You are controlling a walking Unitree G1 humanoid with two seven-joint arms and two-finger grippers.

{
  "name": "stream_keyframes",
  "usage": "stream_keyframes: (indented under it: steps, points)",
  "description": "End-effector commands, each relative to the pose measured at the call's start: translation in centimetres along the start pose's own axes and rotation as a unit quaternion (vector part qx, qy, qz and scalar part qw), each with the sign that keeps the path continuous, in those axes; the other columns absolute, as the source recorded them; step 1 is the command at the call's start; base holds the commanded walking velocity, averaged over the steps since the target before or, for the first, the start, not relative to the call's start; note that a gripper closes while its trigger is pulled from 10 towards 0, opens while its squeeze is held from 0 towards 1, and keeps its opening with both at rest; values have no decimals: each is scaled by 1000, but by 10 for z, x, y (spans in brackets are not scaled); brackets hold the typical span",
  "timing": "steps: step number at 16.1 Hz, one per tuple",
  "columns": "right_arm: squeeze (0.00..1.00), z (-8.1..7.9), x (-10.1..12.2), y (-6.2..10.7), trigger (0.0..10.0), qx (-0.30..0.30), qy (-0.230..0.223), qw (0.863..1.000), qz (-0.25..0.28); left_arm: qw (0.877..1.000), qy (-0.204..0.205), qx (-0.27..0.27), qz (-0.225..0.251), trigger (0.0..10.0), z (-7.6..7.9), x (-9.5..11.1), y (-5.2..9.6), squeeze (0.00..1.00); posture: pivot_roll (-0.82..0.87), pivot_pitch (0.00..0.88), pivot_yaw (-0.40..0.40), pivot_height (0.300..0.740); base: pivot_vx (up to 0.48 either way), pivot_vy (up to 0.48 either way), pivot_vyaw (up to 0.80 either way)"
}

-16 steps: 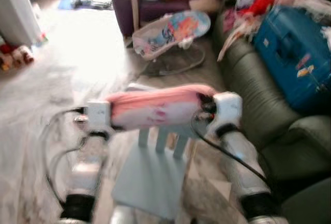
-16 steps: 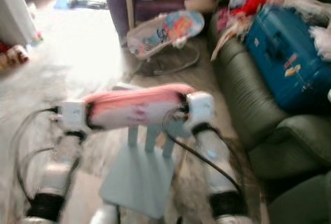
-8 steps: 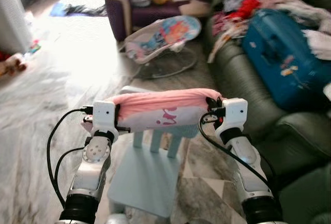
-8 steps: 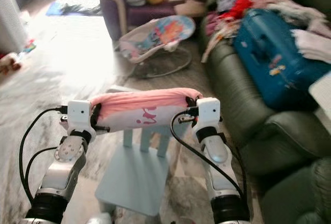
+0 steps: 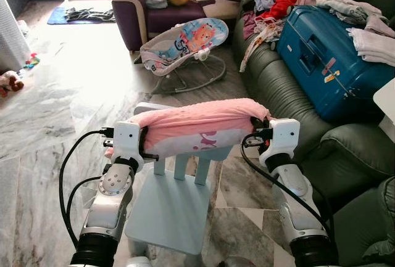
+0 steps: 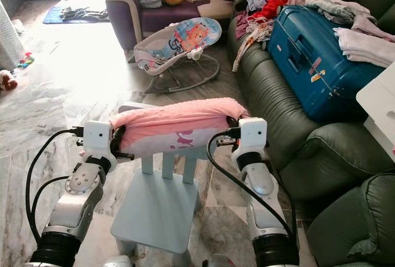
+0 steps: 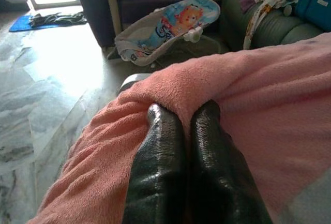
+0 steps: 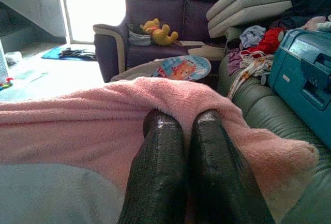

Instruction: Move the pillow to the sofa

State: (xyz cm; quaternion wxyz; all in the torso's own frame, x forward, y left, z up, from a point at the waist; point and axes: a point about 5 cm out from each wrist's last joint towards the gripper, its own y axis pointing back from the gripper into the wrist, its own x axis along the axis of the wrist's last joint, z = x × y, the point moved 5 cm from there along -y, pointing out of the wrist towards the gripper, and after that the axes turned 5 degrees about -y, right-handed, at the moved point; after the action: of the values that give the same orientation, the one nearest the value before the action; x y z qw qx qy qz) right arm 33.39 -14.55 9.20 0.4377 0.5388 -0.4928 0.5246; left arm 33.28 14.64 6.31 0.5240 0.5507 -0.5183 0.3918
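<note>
The pink pillow (image 5: 197, 128) hangs in the air above a small blue chair (image 5: 170, 208). The left gripper (image 7: 181, 118) pinches one end and the right gripper (image 8: 181, 123) pinches the other. The green sofa (image 5: 290, 94) is just to the right, with a blue suitcase (image 5: 330, 57) on it.

Pink fuzzy pillow (image 5: 196, 130), long and roll-shaped, paler panel with a pink print on the near side. Held up lengthwise in the air between the two arms, roughly level, right end slightly higher, its fabric bunched at both ends. Dark green leather sofa (image 5: 290, 94) off to the right of the pillow, well apart from it; seat mostly piled with a blue case and clothes, near cushions bare.
</note>
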Motion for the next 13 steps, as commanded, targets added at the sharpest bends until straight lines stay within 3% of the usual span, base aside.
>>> stream_keyframes:
  steps: [1, 6, 13]
  points:
    - [0, 25, 6, 3, 10000, -49, -5, 999, 10, 1000, 7, 17, -2, 10000, -11, 0, 2, 0, -3, 0, -9, 740, 0, 0, 0]
    - [0, 25, 6, 2, 10000, -47, -4, 999, 7, 1000, 9, 11, -8, 10000, -6, -2, 3, 0, -3, 0, -14, 740, -149, 112, -481]
    - [0, 25, 3, 3, 10000, -45, -3, 999, 0, 1000, 15, 13, -15, 10000, -8, -4, 3, 0, -5, 0, -14, 740, -276, 279, 0]
